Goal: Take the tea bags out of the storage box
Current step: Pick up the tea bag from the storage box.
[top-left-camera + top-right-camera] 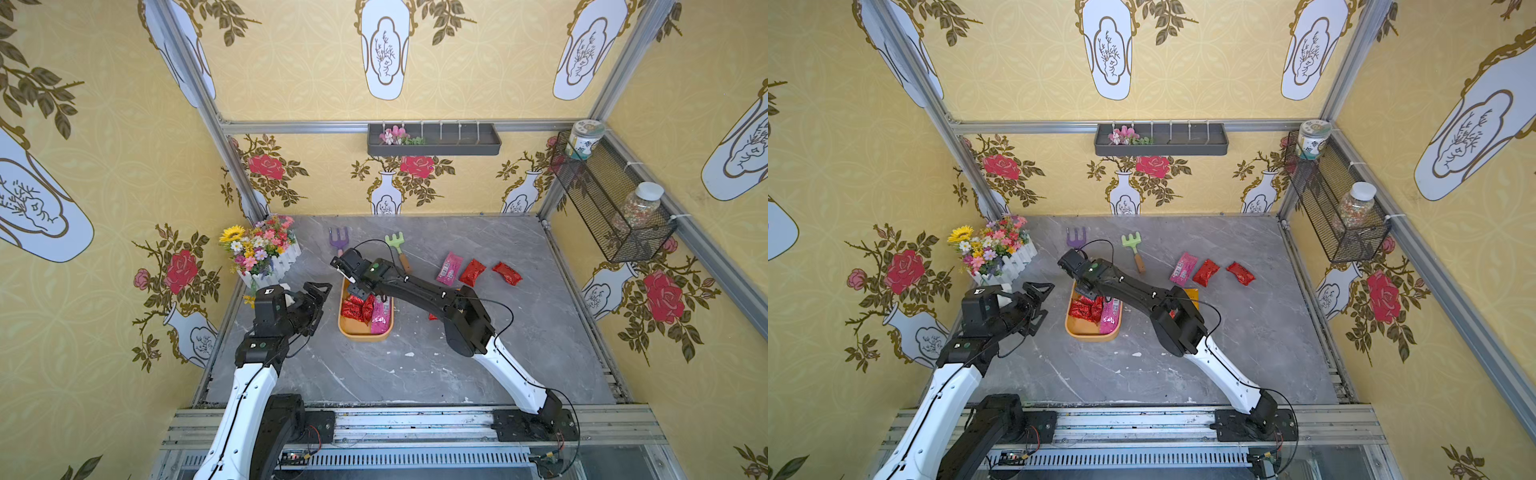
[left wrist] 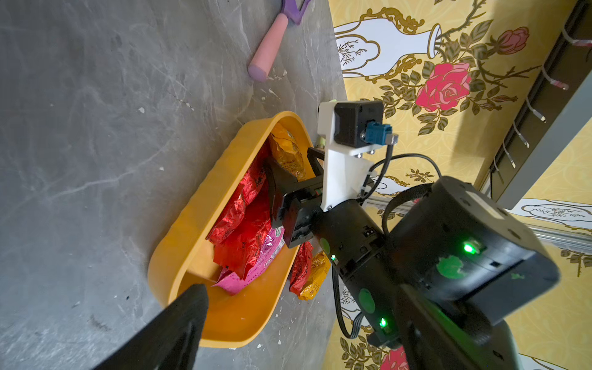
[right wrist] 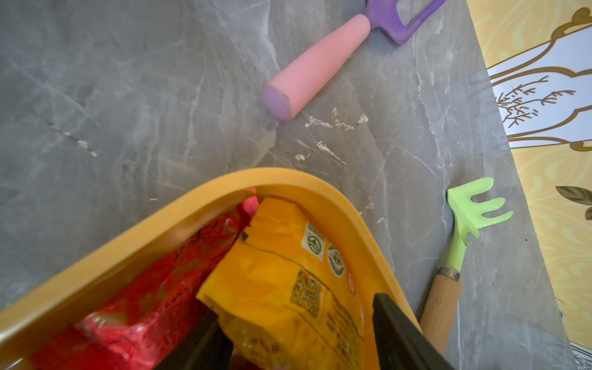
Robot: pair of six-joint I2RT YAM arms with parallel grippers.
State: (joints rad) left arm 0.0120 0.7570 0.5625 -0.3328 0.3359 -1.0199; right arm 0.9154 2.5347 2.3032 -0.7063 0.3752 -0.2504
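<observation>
Grey worktop [image 3: 128,96]; right pincer [image 3: 296,307] straddles golden tea bag [image 3: 278,262] in storage box [image 3: 128,250], clamp unclear; likely light, slippery, so pinch mid-body.

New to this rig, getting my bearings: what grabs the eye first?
The orange box mid-table, heaped with red tea bags, where the right gripper straddles a golden sachet. Five bags lie out on the table to its right; a bouquet fills the far left corner.
</observation>
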